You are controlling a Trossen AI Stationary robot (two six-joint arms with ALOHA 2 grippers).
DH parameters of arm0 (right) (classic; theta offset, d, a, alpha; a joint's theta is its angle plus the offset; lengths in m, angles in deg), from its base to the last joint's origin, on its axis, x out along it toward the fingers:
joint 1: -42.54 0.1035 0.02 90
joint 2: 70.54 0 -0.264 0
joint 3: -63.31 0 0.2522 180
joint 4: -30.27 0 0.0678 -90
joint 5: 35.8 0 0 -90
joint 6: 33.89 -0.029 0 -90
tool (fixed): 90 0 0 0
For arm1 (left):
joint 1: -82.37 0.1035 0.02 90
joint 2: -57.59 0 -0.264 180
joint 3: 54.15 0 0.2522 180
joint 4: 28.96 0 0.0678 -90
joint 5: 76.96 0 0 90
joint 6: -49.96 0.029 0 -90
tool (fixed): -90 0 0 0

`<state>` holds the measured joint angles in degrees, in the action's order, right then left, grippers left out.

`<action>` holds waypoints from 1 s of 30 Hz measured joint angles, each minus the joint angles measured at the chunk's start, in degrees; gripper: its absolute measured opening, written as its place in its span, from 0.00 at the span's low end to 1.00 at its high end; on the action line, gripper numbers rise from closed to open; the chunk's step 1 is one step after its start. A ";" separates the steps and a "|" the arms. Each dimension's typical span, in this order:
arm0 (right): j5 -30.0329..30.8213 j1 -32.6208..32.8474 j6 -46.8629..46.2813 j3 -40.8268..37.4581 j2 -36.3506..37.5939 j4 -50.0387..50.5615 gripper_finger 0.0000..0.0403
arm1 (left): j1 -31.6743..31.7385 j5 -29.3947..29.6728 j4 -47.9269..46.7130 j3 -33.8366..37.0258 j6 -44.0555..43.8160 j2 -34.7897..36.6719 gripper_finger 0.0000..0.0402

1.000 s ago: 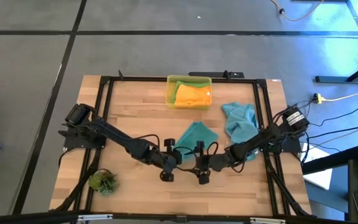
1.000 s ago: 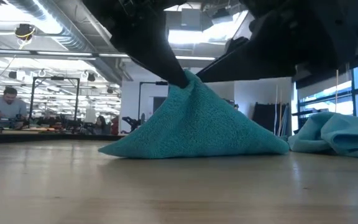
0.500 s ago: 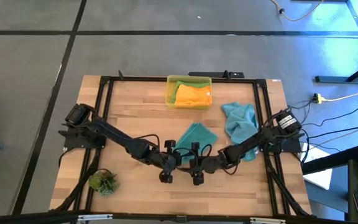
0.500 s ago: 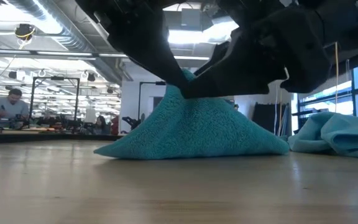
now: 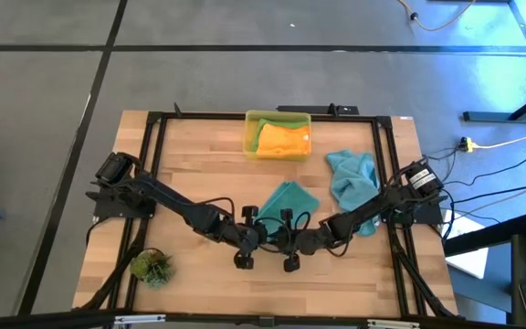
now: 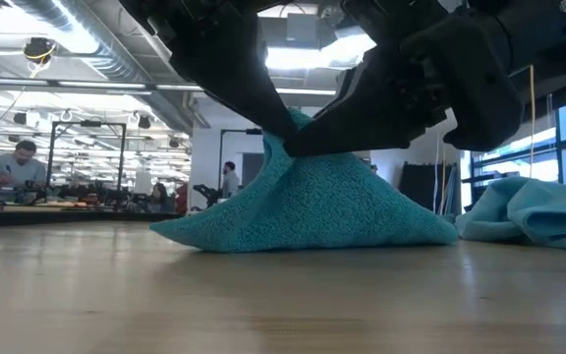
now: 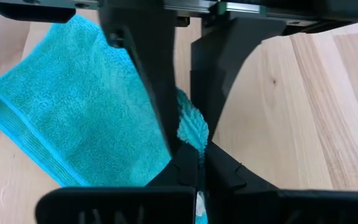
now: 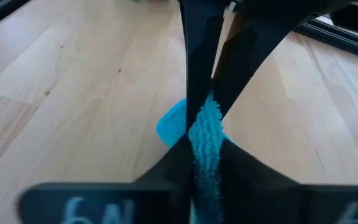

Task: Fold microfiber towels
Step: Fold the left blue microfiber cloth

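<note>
A teal-blue microfiber towel [image 5: 290, 196] lies mid-table, its near part pulled up into a tent [image 6: 303, 202] whose lower edges rest on the wood. My left gripper [image 7: 197, 155] comes from the table's left and is shut on the tent's peak. My right gripper [image 8: 204, 149] comes from the table's right and is shut on the same peak, right beside the left one [image 5: 265, 228]. A second teal-blue towel [image 5: 352, 178] lies crumpled at the right. An orange towel [image 5: 283, 137] sits in the yellow bin [image 5: 250, 132]. My left gripper pinches the towel's raised peak [image 7: 192, 127] between its two fingers, slanting down from the table's left. The cloth hangs below the fingers and spreads out onto the table. My right gripper pinches the same raised peak [image 8: 206, 124] between its two fingers, slanting down from the table's right. One layer or several, I cannot tell. The towel's lower part [image 6: 401, 228] stays on the table.
A small green plant tuft [image 5: 152, 267] sits at the near left corner. The black frame rails [image 5: 153, 146] run along the table's sides. Bare wood [image 5: 354, 265] shows in front of the grippers. People [image 6: 8, 162] show in the room beyond.
My right gripper has gone toward the table's left, up to the left gripper, and has shut on the towel's raised peak. The left gripper has kept the peak up, and the tent has held its shape.
</note>
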<state>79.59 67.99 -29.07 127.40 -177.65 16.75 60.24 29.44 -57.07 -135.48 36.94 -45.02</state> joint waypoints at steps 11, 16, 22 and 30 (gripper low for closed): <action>0.00 0.00 -3.13 0.00 -0.04 0.17 0.02 | -0.69 -0.98 -7.50 -0.09 4.10 2.47 0.20; 0.02 0.00 -4.69 0.00 -0.04 0.21 0.01 | -3.17 -0.37 -11.23 -0.09 1.40 2.87 0.30; 0.02 0.00 -5.14 -0.02 -0.04 0.56 0.01 | -7.81 5.14 -16.48 0.00 -3.26 1.97 0.37; 0.01 0.00 -5.91 -0.02 -0.04 0.54 0.01 | -10.12 9.78 -15.93 0.00 -3.39 -1.78 0.47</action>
<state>79.60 67.99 -34.98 127.38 -177.69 17.29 50.12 39.23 -73.00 -135.48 33.55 -46.80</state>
